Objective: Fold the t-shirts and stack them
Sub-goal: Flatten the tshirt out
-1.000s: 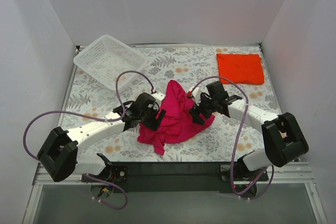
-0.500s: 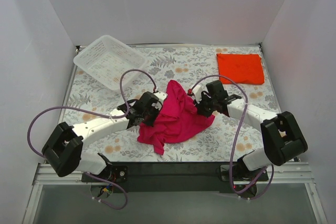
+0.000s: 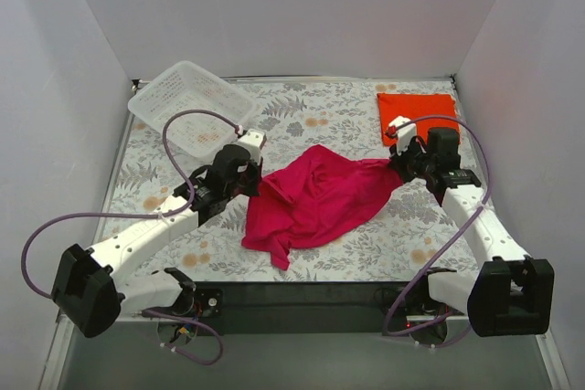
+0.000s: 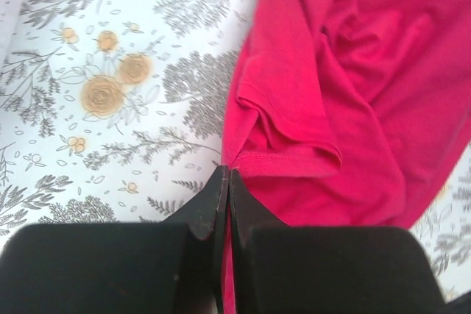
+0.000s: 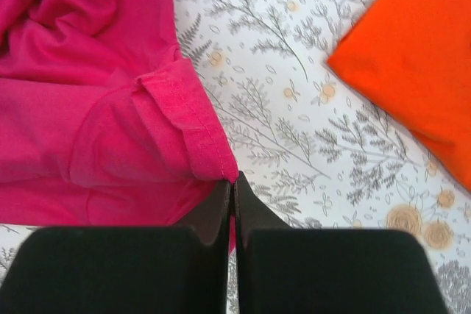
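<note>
**Q:** What just changed?

**A:** My left fingers (image 4: 225, 180) and right fingers (image 5: 234, 182) clamped fully shut on opposite edges of the pink t-shirt (image 3: 320, 198), then pulled apart. It was bunched up, now it's partly lifted but still rumpled. The orange t-shirt (image 3: 416, 105) lies folded far right. Stretching the pink one out further comes next, I reckon.

My left arm (image 3: 137, 237) and right arm (image 3: 480, 221) show white links and chunky black joint housings; a lilac cable (image 3: 192, 113) loops off each (fingers (image 4: 202, 215) are matte black wedges).
</note>
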Controlling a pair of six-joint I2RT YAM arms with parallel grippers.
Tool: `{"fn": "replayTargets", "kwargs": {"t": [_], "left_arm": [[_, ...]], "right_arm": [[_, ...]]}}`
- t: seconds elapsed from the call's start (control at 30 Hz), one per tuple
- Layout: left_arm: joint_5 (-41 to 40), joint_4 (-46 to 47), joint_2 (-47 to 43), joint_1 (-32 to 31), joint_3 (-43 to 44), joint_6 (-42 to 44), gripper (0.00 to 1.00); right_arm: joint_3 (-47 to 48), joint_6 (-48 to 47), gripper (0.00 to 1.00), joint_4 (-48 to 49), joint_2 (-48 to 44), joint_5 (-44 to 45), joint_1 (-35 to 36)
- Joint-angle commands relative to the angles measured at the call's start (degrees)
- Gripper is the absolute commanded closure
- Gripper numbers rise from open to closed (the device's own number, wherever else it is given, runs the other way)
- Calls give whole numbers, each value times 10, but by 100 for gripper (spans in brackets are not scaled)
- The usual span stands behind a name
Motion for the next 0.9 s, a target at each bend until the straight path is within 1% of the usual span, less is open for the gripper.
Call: {"fn": "replayTargets", "kwargs": {"t": [0.0, 0.17, 0.3, 0.43, 0.53, 0.63, 0.8, 0.87], "left_arm": [[28, 46, 23, 57, 35, -42, 100], [64, 82, 69, 112, 67, -78, 100], [70, 88, 111, 132, 83, -95, 100], [46, 103, 123, 140, 77, -96, 100], [22, 110, 102, 139, 77, -90, 100], [-12, 113, 62, 139, 79, -71, 100], [-87, 115, -12, 140, 83, -24, 100], [-95, 127, -54, 140, 82, -15, 100]], "right_arm": [[-17, -2, 99, -6, -6, 21, -32], [-29, -17, 99, -16, -3, 42, -86], [-39, -41, 99, -25, -3, 40, -133], [-44, -60, 99, -30, -8, 22, -164], [-41, -75, 99, -34, -13, 7, -182], [-33, -94, 99, -45, -28, -32, -200], [-3, -118, 99, -77, -88, -83, -221], [26, -120, 99, -99, -111, -110, -225]]}}
